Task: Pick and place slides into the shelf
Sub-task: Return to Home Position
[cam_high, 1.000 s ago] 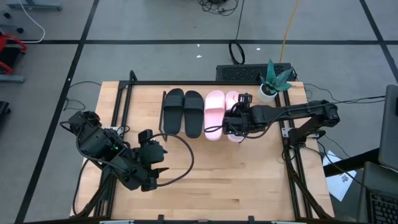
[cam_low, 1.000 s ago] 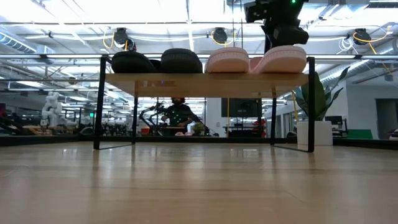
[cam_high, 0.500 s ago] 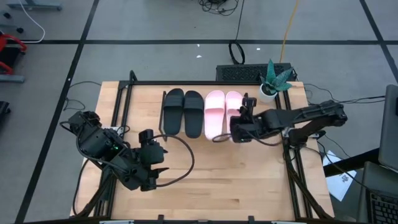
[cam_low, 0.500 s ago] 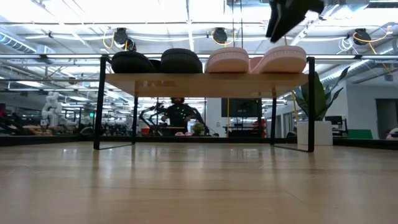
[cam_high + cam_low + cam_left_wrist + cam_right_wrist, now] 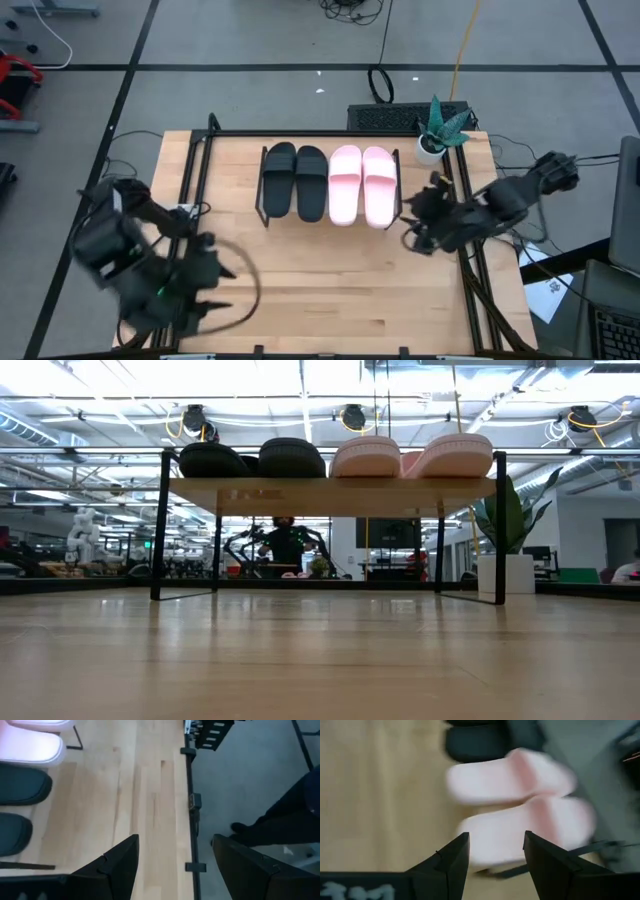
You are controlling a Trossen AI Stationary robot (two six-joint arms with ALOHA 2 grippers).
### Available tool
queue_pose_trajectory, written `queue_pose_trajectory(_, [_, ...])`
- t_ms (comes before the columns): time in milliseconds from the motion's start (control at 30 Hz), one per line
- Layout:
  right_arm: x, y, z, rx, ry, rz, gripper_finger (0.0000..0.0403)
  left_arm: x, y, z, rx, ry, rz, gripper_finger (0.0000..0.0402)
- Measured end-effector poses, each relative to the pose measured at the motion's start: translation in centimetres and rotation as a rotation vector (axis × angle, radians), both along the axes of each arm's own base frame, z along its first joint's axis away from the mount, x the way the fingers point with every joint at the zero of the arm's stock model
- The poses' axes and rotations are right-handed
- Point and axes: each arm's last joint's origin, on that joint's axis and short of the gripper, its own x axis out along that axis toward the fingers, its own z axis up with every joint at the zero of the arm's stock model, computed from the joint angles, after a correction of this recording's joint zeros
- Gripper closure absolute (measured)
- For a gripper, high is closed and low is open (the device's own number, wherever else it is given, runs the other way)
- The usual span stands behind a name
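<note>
The black slides and pink slides line the shelf. My right gripper hangs beside its pink end, my left gripper well off its black end, both partly open and empty.

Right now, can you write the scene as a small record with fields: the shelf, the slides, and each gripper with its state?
Shelf: at the far middle of the table, four slides on its plank top
Black slides: side by side on the shelf's left half in the high view
Pink slides: side by side on the right half, next to the black ones
Left gripper: open, empty, over the table's near left part, away from the shelf
Right gripper: open, empty, just right of the shelf, touching no slide
</note>
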Motion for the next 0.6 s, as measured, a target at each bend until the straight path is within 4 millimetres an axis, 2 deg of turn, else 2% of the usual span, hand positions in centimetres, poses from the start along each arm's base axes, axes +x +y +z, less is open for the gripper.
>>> queue_pose_trajectory(100, [-1.5, 0.5, 0.8, 0.153, -0.027, 0.049, 0.0225, -0.8, -1.7, -0.9, 0.002, 0.000, 0.034, 0.0149])
queue_pose_trajectory(167, [-2.1, 1.2, 1.2, 0.196, -0.076, 0.095, 0.0225, -1.1, -2.9, -2.0, -0.018, 0.021, 0.061, 0.0149])
queue_pose_trajectory(300, [-2.7, 2.8, 1.1, 0.210, -0.177, 0.182, 0.0225, -0.1, -5.8, -5.0, -0.063, -0.001, 0.046, 0.0149])
queue_pose_trajectory(400, [-2.7, 3.7, 0.1, 0.191, -0.226, 0.187, 0.0225, 0.7, -7.4, -7.2, -0.057, -0.057, 0.020, 0.0149])
queue_pose_trajectory(500, [-2.8, 3.8, -1.3, 0.171, -0.244, 0.159, 0.0225, 1.7, -7.7, -9.0, -0.020, -0.095, 0.017, 0.0149])
queue_pose_trajectory(600, [-3.1, 3.0, -2.3, 0.143, -0.277, 0.119, 0.0225, 3.1, -6.4, -10.3, 0.040, -0.116, 0.012, 0.0149])
